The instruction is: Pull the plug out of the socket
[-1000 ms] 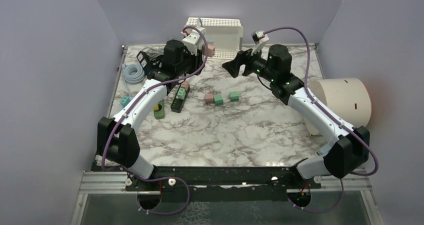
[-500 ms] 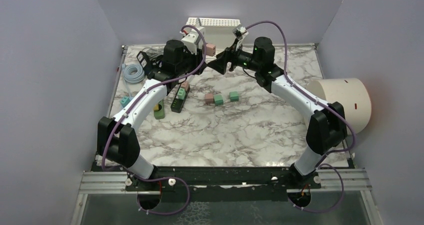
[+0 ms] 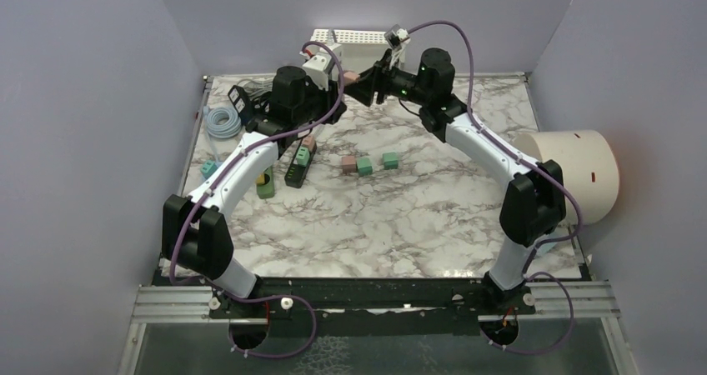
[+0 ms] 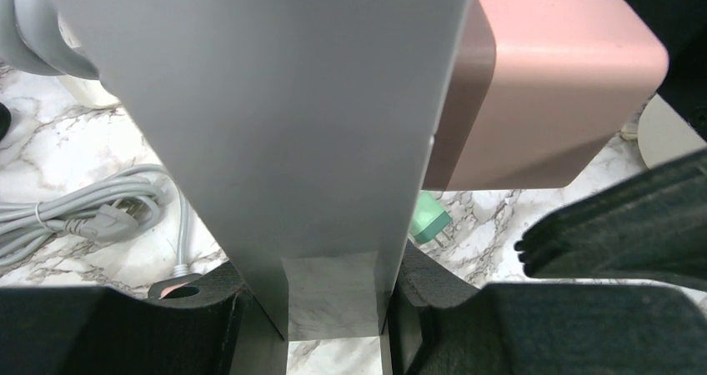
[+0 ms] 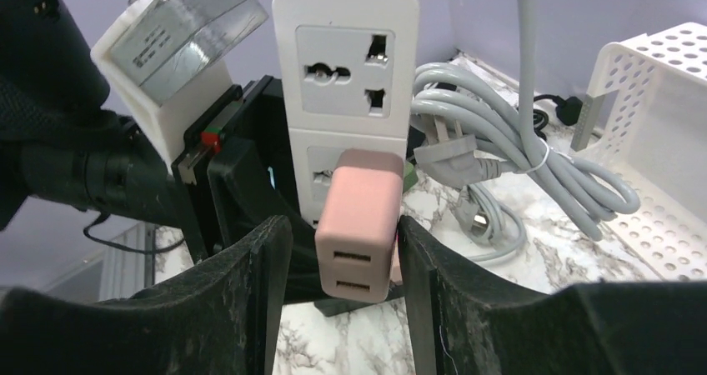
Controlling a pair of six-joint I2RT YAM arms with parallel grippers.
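Marbled tabletop's (image 3: pixel 417 217) far edge: socket's (image 5: pixel 346 83) pink plug (image 5: pixel 360 217) inside right claw (image 5: pixel 338 246), scant clearance.

1. You have plain lavender walls on three sides: the left wall (image 3: pixel 83 100), the far wall (image 3: pixel 367 0) and the right wall (image 3: pixel 650 58).
2. Between them the table (image 3: pixel 375 217) has a white marble top with grey veins.
3. Along your near edge runs a silver metal rail (image 3: pixel 171 306), with a dark grey-green strip (image 3: pixel 375 352) nearer still.
4. The light is soft and even, and you get only faint shadows on the marble.
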